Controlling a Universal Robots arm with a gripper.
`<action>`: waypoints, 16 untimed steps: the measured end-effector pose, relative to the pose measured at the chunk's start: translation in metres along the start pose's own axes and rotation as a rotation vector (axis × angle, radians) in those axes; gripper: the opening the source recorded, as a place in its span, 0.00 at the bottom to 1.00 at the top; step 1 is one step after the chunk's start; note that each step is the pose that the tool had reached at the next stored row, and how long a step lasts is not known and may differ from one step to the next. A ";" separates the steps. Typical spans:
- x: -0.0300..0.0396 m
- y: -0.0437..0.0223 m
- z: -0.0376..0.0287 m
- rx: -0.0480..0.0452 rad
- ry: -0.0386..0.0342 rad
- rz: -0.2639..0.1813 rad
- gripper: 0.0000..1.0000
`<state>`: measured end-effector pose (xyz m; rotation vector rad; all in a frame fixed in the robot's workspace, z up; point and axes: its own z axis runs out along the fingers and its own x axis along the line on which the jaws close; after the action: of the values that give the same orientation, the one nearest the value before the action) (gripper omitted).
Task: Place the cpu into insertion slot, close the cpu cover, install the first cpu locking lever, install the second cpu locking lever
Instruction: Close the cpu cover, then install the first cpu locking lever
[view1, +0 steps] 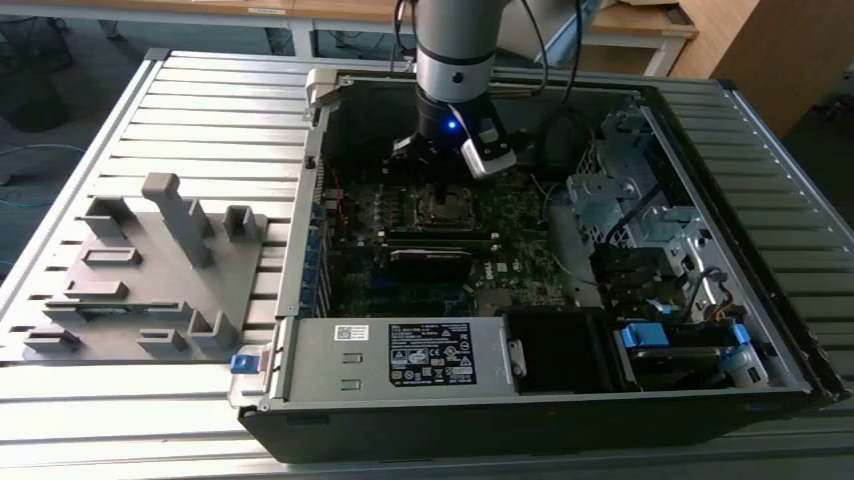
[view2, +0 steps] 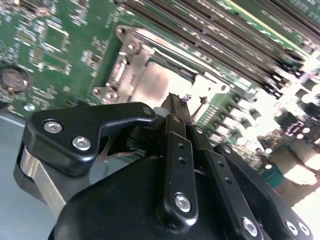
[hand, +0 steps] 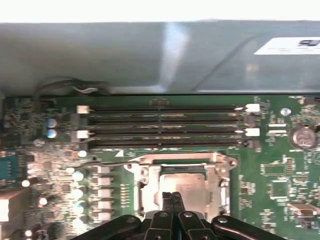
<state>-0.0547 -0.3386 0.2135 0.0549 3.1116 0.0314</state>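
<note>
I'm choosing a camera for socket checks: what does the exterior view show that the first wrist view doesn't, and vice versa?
Exterior view: the open computer case, the grey tray beside it, the arm over it. First wrist view: the coin battery and white memory-slot latches. Both: the cpu on the circuit board with the gripper over it, jaws shut.

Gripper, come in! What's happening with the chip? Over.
Gripper shut, tips low at the socket edge. Cpu seated, cpu cover down around it. Nothing blocking. Over.
</note>
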 end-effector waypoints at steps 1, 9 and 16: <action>-0.0026 0.0001 0.0001 0.0000 0.0000 0.000 0.10; -0.0061 0.0003 -0.0017 -0.0001 0.0000 0.000 0.10; -0.0062 0.0003 -0.0046 0.0004 0.0002 0.000 0.10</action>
<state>-0.0487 -0.3386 0.2183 0.0548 3.1118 0.0308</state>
